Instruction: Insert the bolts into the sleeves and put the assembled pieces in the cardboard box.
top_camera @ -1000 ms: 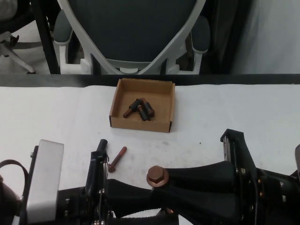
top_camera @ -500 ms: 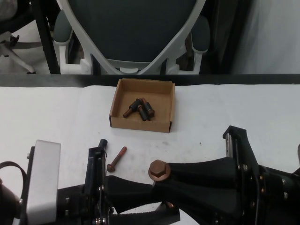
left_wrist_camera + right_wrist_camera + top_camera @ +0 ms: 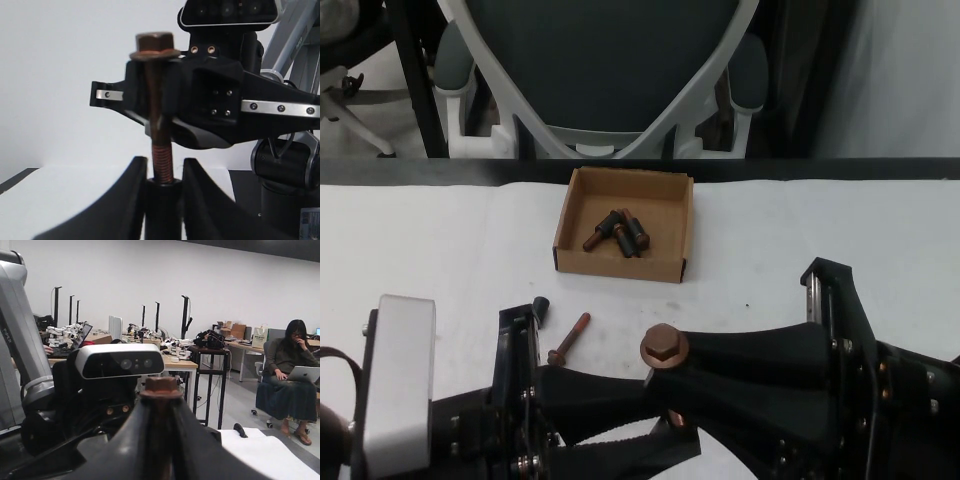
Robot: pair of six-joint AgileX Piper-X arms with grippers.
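A copper bolt (image 3: 156,100) stands upright with my right gripper (image 3: 161,117) shut on its shank, just under the hex head (image 3: 664,348). Its threaded end sits in the top of a black sleeve (image 3: 162,202), and my left gripper (image 3: 162,172) is shut on that sleeve from below. The two grippers meet at the bench's near edge. In the right wrist view the bolt head (image 3: 161,387) rises between the fingers. The cardboard box (image 3: 620,266) stands farther back at the centre, with several assembled pieces (image 3: 620,232) inside.
A loose copper bolt (image 3: 568,340) lies on the white bench between the box and the grippers. A small black sleeve (image 3: 539,305) lies just left of it. A chair stands behind the bench's far edge.
The held bolt has shifted slightly forward and to the right with the right gripper. The left arm's wrist has slid a little to the left.
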